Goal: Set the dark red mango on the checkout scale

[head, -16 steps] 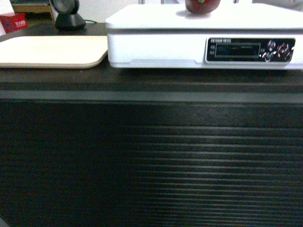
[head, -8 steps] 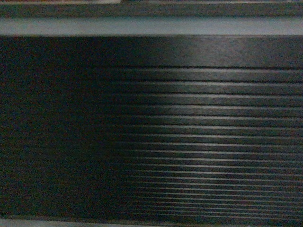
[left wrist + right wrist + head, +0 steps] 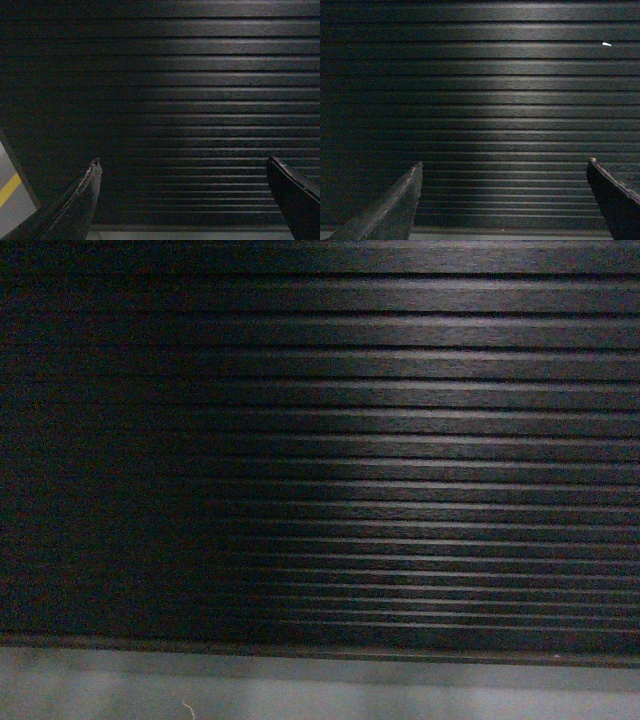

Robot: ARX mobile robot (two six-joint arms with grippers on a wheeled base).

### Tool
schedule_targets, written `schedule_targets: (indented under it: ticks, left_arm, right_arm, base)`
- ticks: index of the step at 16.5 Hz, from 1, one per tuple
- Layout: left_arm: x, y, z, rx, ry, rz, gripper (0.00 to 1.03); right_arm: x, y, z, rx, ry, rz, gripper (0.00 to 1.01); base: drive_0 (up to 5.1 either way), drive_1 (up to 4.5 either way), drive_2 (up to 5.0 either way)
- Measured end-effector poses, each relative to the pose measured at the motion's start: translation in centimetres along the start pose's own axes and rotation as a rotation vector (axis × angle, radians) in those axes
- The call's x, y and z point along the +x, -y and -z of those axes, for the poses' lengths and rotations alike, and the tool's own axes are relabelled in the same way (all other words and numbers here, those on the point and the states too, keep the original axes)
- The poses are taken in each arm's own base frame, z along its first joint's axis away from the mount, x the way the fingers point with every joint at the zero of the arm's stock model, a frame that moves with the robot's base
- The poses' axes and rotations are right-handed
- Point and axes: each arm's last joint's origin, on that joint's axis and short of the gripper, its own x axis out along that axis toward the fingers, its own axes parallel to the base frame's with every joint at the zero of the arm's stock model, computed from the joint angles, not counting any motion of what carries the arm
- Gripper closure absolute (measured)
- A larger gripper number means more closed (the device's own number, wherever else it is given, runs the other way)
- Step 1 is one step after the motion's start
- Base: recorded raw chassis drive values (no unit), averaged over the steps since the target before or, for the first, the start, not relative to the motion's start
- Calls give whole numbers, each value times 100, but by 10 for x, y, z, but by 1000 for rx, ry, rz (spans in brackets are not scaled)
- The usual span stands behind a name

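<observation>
Only the checkout [image 3: 400, 440] front shows, its ribs running horizontally across every view.
Both the left gripper [image 3: 182, 192] and the right gripper [image 3: 502, 192] face that ribbed panel with jaws spread wide, holding nothing; grey floor [image 3: 300, 690] lies below it. Mango and scale are out of view.

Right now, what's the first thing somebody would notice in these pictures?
The dark ribbed front panel of the checkout fills nearly every view, its long stripes running sideways. In the head view, a strip of pale grey floor shows along the bottom. Each wrist view shows wide-open jaws with nothing between them: the left gripper and the right gripper.
</observation>
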Motion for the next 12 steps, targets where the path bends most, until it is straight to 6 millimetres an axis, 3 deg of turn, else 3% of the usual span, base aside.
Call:
schedule_targets:
  ticks: [12]
  left_arm:
    - [0, 0, 0, 0, 1, 0, 5]
  right_arm:
    - [0, 0, 0, 0, 1, 0, 3]
  base:
    - [0, 0, 0]
